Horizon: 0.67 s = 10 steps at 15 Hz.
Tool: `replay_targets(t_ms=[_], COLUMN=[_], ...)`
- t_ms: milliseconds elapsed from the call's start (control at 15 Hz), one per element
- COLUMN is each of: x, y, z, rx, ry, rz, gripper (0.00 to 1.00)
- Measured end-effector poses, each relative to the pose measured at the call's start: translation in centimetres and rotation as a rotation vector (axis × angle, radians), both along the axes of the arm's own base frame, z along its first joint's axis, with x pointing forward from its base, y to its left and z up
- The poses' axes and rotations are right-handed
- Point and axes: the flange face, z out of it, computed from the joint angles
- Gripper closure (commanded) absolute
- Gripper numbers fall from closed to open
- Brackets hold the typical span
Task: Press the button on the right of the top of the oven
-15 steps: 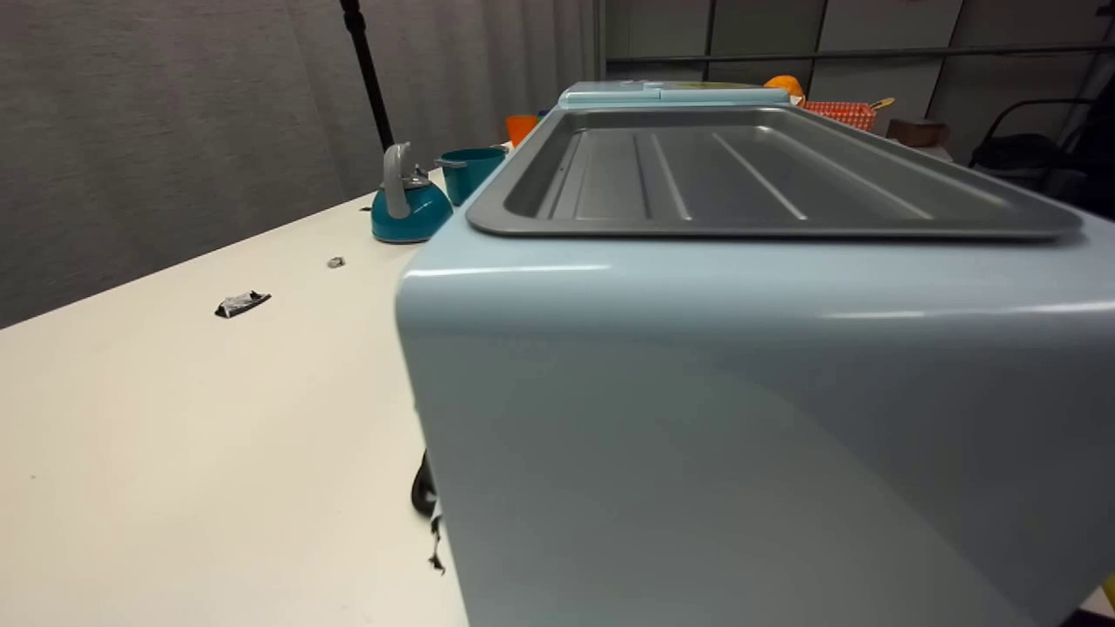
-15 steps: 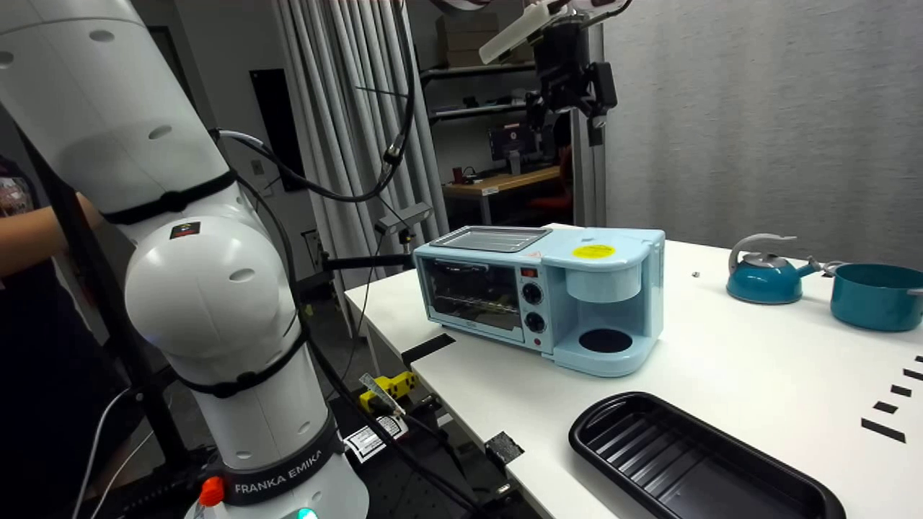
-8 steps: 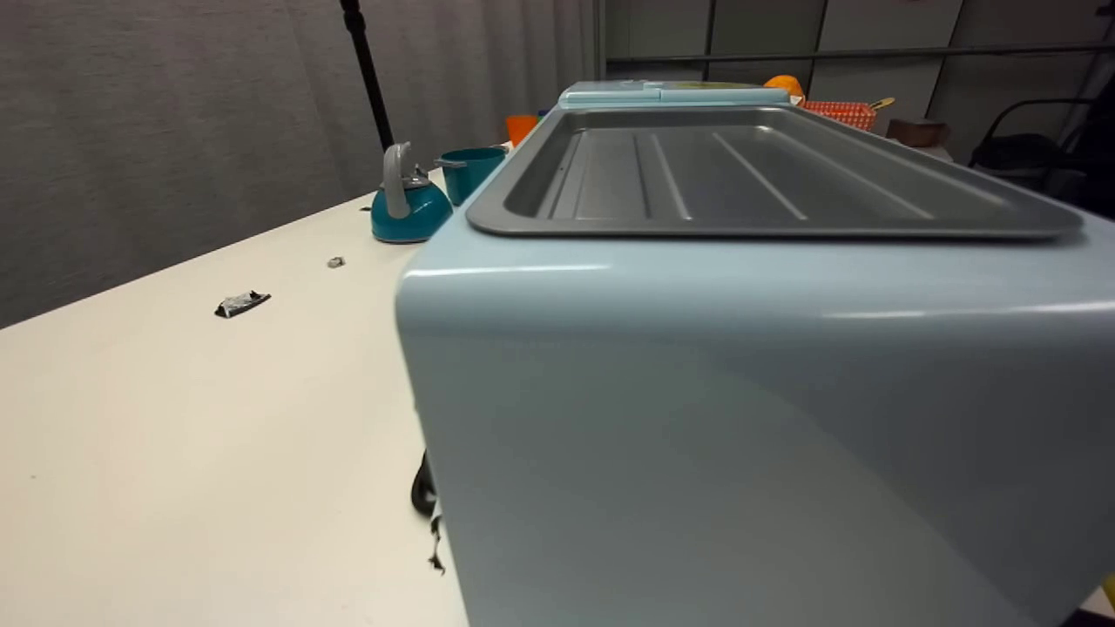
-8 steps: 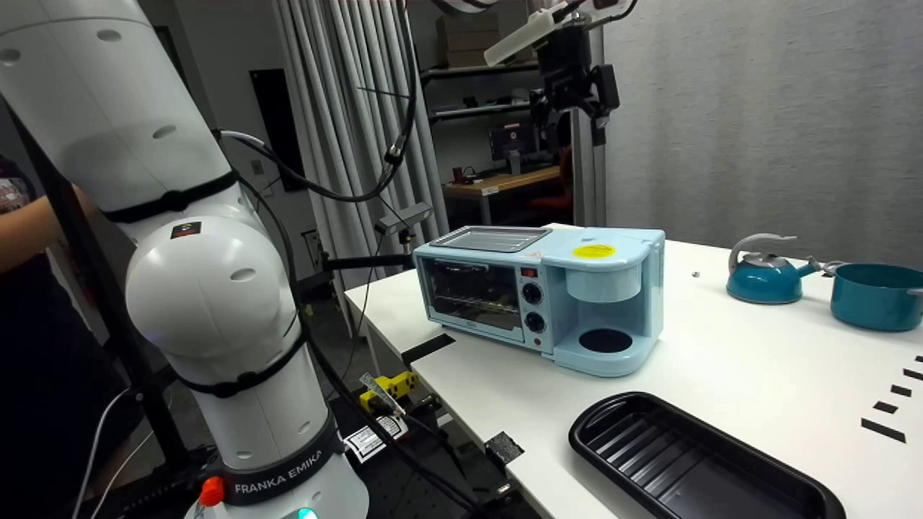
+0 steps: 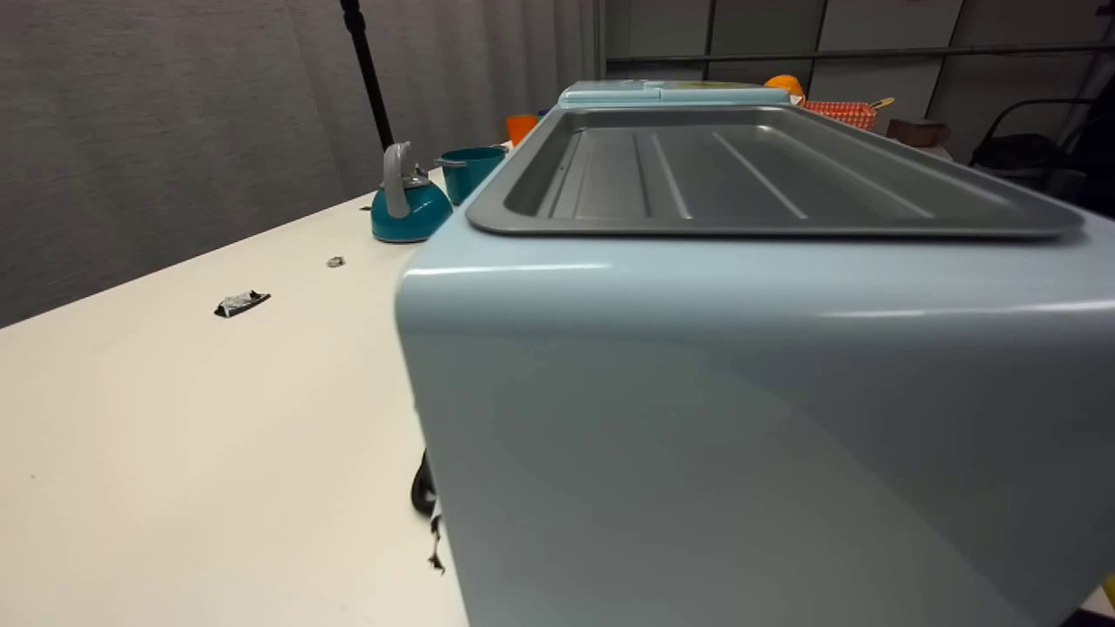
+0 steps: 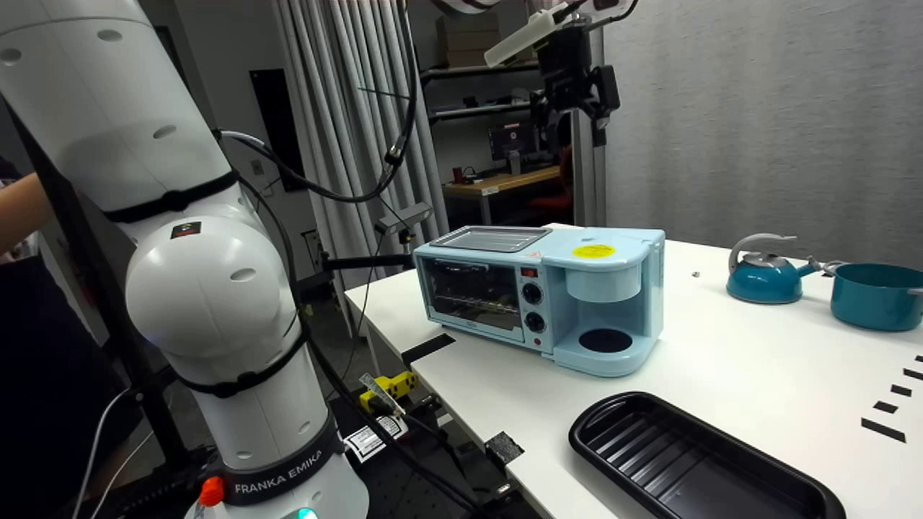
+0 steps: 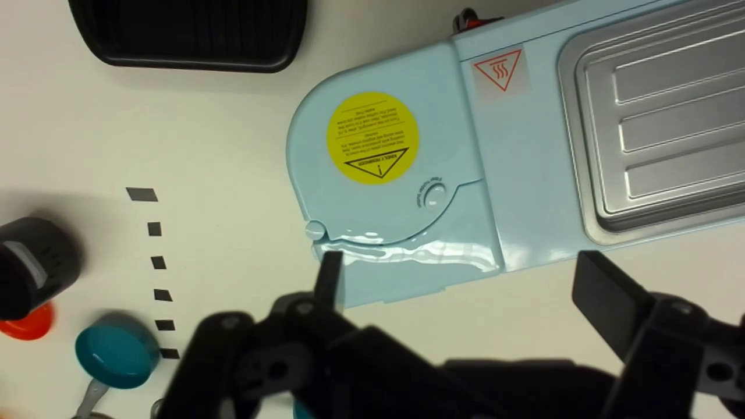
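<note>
Gripper, one; fingers spread wide, nothing between them; pointing down, hanging in clear air, touching nothing; step in hand, by judgement: the approach from above, contact yet to come; next move, by judgement: descend, draw the tips together into one blunt end, bring it over the target, then push straight down.

Button, taken to be the one meant; round, pale blue, lettering curved around it; in the wrist view it lies, left to right, between the two fingers and further up the picture than their tips, so a shift that way is likely needed along with the drop; how far it stands proud, not clear.

Lid, pale blue, bearing the button near its curved edge; yellow sticker on it, near the button, not touching.

Oven, upright on the white table, below the gripper and well apart from it; grey ribbed panel on the same top, next to the lid.

Outlying, all on the table: black pan; teal kettle; teal pot near the kettle.
</note>
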Motion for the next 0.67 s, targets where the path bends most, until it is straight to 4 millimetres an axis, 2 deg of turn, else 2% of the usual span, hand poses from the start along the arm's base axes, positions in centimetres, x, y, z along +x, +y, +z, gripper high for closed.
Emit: replay_targets(t_ms=[667], x=[0.05], y=[0.01], z=[-0.24], rx=[-0.001], ry=[0.010], rz=[0.039], gripper=[0.00])
